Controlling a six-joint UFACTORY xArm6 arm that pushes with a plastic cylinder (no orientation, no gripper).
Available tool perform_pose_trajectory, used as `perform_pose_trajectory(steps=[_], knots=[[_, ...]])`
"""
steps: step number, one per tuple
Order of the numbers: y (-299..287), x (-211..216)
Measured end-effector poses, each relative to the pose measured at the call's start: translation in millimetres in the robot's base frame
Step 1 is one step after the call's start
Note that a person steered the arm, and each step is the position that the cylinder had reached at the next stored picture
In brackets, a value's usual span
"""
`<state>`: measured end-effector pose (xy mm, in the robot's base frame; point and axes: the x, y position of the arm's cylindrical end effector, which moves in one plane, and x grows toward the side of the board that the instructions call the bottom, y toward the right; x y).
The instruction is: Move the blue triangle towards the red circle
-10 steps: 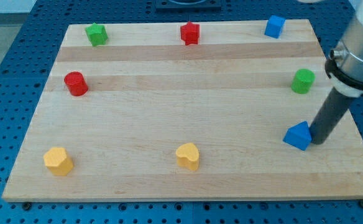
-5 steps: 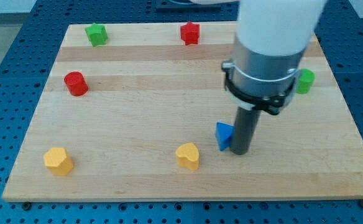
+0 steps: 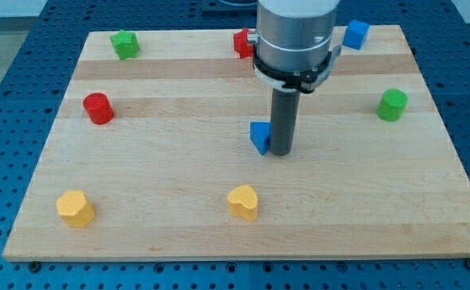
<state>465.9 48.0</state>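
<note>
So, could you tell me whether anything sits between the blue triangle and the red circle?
Nothing visible does. My tip is against the view's right side of the blue triangle, and bare board runs from there to the red circle at the view's left. The yellow blocks lie well below that line.
</note>
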Motion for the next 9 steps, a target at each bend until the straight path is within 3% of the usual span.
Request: perform_pose_trajectory(steps=[3, 9], knots=[[-74.8, -14.6], [-98.8, -82.6]])
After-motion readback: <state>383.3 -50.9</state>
